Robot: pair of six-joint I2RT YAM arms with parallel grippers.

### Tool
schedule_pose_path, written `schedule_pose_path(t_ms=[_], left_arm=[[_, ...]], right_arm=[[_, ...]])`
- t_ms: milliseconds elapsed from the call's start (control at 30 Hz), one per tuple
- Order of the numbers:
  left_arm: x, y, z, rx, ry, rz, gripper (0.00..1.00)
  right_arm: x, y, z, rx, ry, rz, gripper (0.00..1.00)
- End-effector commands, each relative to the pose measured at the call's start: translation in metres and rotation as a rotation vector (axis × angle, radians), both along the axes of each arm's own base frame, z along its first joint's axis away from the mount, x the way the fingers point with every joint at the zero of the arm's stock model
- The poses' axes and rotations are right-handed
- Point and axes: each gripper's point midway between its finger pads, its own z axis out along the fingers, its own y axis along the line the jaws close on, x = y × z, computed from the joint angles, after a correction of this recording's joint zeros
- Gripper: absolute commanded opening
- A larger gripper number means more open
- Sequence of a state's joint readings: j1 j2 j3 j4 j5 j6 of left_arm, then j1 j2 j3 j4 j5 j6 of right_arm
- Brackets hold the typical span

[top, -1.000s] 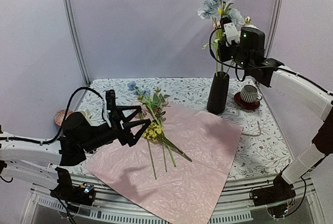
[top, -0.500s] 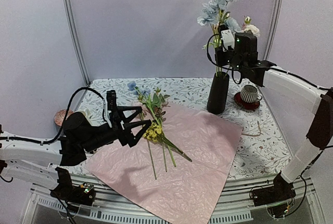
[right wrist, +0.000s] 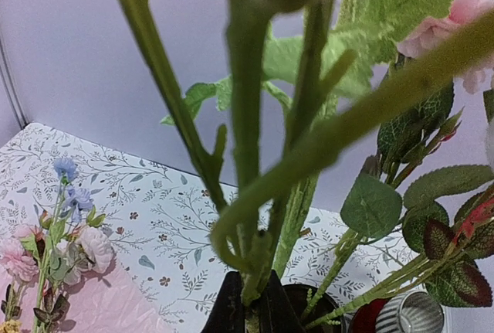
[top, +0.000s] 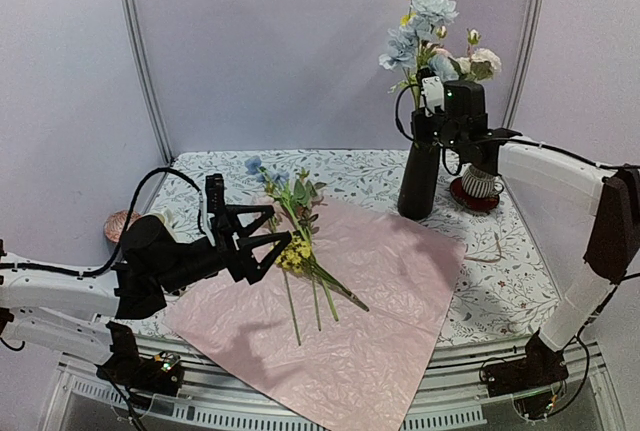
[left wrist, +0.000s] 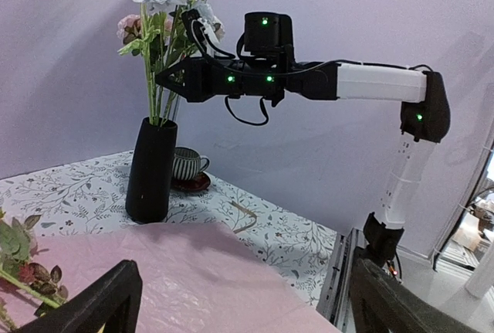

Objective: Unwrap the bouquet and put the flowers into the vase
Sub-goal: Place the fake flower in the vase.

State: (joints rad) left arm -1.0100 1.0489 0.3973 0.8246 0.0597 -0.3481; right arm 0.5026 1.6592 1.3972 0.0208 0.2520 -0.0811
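**Q:** Where is the vase?
**A:** The vase (top: 419, 181) stands upright at the far right of the table (top: 520, 291), just beside the cup (top: 480, 182). A bunch (top: 428, 26) of pale blue, pink and yellow flowers rises out of it, with its stems down in the mouth.

**Q:** What holds the bunch?
**A:** Your right gripper (left wrist: 164, 78) does. Its jaws are pressed together on the stems, a little above the rim. Since a second ago it has come lower and further left, and the blooms sit lower with it.

**Q:** And your other arm?
**A:** Your left gripper (top: 279, 226) has not moved. Its jaws are spread wide, and it hovers at the loose flowers (top: 300, 251). Those lie where they were on the pink paper (top: 380, 291), which is spread flat. They are well apart from the vase.
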Motion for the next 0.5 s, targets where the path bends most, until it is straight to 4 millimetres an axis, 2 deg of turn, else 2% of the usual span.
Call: schedule_pose_path(t_ms=[0,200,467], left_arm=[[-0.002,-0.002,0.010,-0.013,-0.019,-0.009,0.95],[-0.003,-0.003,0.011,-0.013,-0.026,-0.016,0.95],[-0.003,-0.002,0.011,-0.013,-0.026,-0.012,0.95]], right_arm=[[0.004,-0.003,-0.039,0.013,0.077,-0.014,0.03],[0.004,-0.008,-0.079,-0.014,0.150,-0.046,0.04],[0.007,-0.010,-0.100,-0.037,0.194,-0.063,0.10]])
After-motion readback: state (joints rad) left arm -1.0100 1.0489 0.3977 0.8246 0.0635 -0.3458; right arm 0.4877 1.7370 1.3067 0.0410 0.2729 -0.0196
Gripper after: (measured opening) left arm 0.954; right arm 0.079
